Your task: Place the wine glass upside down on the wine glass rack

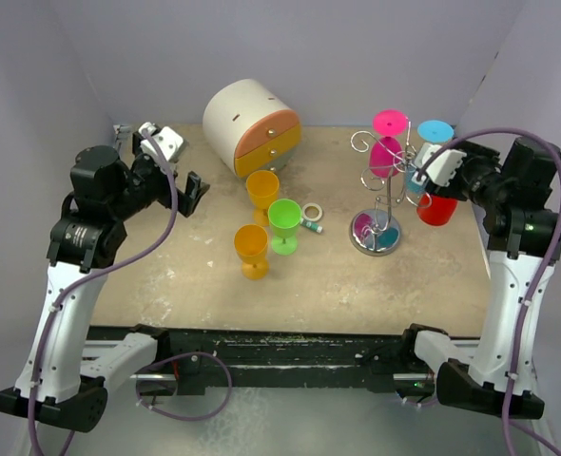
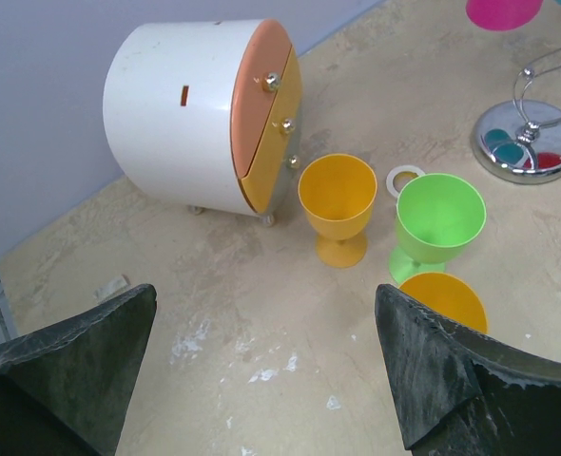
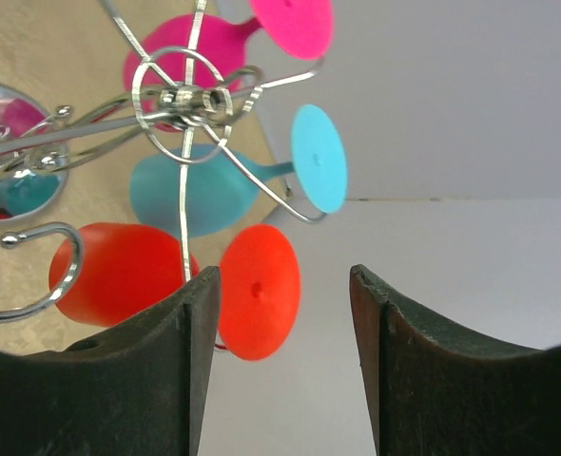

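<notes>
Top view: the red wine glass (image 1: 436, 209) is being hung bowl-down on the wine glass rack (image 1: 368, 239), on its right side.

Left wrist: the left gripper (image 2: 271, 370) is being held spread, well apart from the rack, and is on the move.

Right wrist: the right gripper (image 3: 282, 361) is being held spread just by the glass's foot at the rack, gripping nothing.

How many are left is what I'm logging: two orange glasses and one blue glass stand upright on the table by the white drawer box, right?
Not quite: the third one is a green glass, not blue. The top view shows it upright with the two orange glasses on the table by the white drawer box.
</notes>
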Motion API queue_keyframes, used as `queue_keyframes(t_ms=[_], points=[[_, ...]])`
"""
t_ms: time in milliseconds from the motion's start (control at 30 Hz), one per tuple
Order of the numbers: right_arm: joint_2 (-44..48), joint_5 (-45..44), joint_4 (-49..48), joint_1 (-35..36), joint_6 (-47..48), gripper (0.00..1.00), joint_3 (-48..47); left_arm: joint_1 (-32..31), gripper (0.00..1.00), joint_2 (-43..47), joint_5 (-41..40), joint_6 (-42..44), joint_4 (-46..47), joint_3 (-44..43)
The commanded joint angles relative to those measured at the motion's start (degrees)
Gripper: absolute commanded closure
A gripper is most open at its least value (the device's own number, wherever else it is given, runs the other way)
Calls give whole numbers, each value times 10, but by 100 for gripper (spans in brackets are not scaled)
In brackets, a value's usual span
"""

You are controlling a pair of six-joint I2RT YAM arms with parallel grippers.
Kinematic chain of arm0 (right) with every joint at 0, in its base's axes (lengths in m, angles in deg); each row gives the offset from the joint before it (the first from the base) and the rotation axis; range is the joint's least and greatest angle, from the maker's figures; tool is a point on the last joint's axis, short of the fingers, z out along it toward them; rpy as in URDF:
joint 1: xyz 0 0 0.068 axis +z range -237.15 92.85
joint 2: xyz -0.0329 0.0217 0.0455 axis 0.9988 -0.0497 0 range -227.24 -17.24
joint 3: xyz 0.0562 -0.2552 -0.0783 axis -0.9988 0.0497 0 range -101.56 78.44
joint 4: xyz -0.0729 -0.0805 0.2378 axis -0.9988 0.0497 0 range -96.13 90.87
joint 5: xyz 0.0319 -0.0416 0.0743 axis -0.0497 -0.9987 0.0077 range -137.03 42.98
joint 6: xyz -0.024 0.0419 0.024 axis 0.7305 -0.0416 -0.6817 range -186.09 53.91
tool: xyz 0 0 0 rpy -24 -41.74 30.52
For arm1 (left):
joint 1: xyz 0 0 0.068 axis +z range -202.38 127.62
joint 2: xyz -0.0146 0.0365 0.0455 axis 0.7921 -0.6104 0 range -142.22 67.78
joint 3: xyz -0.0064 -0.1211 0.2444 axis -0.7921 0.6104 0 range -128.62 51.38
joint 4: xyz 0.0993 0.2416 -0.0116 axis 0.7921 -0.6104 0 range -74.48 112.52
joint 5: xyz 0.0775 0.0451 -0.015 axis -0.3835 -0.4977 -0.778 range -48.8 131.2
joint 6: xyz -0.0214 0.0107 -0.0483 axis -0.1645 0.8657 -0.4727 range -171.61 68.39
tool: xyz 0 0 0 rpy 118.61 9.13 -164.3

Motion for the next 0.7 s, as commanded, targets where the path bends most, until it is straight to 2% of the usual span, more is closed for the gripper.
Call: queue_keyframes(t_ms=[0, 133, 200, 367, 533, 667], points=[[9, -56, -48, -1, -108, 40, -47, 3, 1, -25, 7, 27, -13, -9], [9, -89, -91, -1, -221, 31, -75, 3, 1, -27, 38, 25, 12, 29], [8, -84, -100, -1, -278, 29, -87, 2, 1, -36, 51, 20, 17, 36], [14, -15, -104, -1, -322, 25, -96, 1, 1, -62, 40, -7, 43, 39], [30, 59, -171, -1, -443, 24, -66, -1, 1, -102, 28, -63, 104, 40], [37, 89, -197, -2, -513, 24, -52, -6, 5, -147, 17, -122, 150, 33]])
